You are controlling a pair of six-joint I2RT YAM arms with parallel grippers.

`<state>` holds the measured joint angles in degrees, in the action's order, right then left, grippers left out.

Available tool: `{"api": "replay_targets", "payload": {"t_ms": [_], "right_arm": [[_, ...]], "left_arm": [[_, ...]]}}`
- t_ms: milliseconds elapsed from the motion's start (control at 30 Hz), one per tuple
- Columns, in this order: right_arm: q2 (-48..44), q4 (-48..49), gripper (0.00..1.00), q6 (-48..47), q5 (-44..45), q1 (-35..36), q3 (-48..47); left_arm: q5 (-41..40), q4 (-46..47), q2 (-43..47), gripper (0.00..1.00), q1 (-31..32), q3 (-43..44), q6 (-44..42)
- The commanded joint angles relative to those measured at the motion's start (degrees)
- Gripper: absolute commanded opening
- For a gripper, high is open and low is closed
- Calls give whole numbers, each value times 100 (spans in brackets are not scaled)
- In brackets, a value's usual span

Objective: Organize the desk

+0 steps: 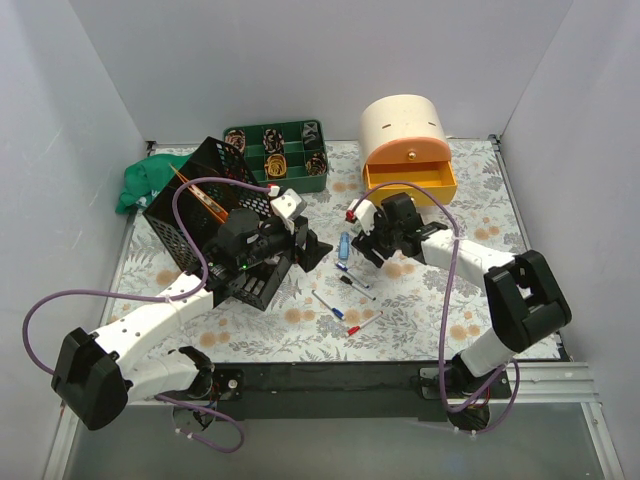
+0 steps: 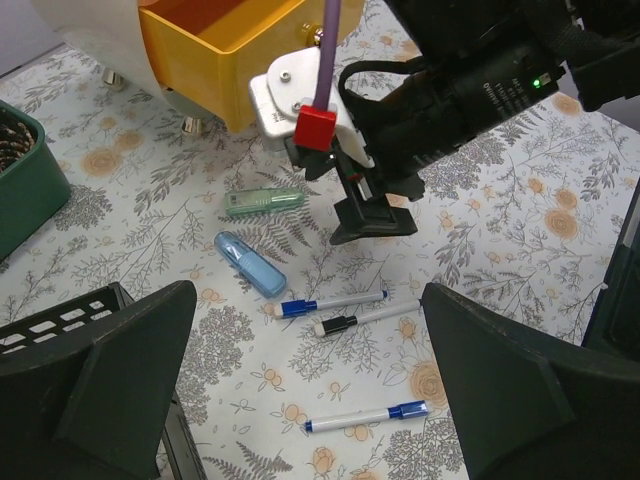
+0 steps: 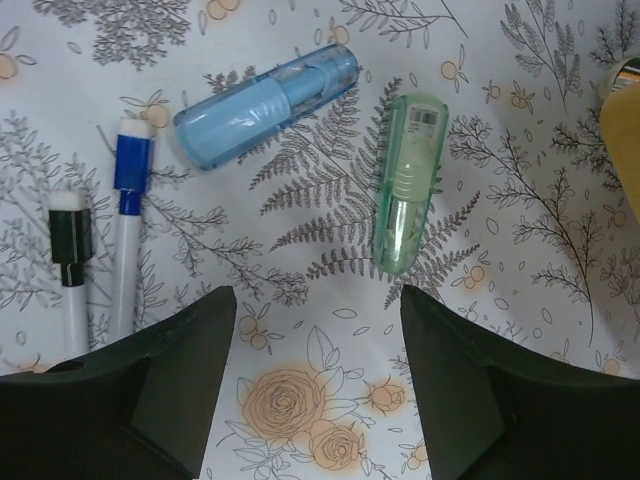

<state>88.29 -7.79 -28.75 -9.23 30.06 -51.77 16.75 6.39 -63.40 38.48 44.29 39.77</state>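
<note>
The bench (image 1: pixel 478 205) is a big flat top with leaves and orange flowers printed on it. It lies under both arms. The right fingers (image 1: pixel 368 247) point down at it, low over the middle, in front of the open yellow drawer (image 1: pixel 410 183). They are apart and hold nothing, and only the flower print shows in the gap between them. I cannot tell if their tips touch the bench.

Just past them lie a see-through green tube (image 3: pixel 405 185) and a light blue tube (image 3: pixel 265 95), close together but not touching. A blue-capped pen (image 3: pixel 127 240) and a black-capped pen (image 3: pixel 70 250) lie side by side near one of the right fingers.

The left fingers (image 1: pixel 310 245) hang above the bench beside the black wire rack (image 1: pixel 195 215). They are spread wide with nothing in them, and they face the right fingers across the tubes and pens. A green tray (image 1: pixel 275 150) sits at the back of the bench.
</note>
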Motion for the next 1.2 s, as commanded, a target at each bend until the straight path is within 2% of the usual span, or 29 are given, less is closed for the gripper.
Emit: {"api": "replay_targets", "payload": {"t_ms": [0, 133, 533, 800, 1133, 1167], "right_arm": [[310, 594, 72, 309, 765, 131, -369], [689, 630, 64, 335, 897, 140, -545], [1146, 709, 57, 449, 1213, 140, -677], [1401, 683, 51, 651, 1117, 114, -738], [1533, 551, 51, 845, 967, -27, -852], [1585, 525, 47, 854, 793, -27, -870]], "left_arm": [[-67, -68, 187, 98, 28, 194, -127], [-76, -77, 196, 98, 37, 194, -145], [-67, -77, 187, 98, 37, 194, -154], [-93, -86, 178, 98, 37, 194, -171], [-76, -86, 152, 98, 37, 194, -180], [-76, -86, 135, 98, 37, 194, -180]]}}
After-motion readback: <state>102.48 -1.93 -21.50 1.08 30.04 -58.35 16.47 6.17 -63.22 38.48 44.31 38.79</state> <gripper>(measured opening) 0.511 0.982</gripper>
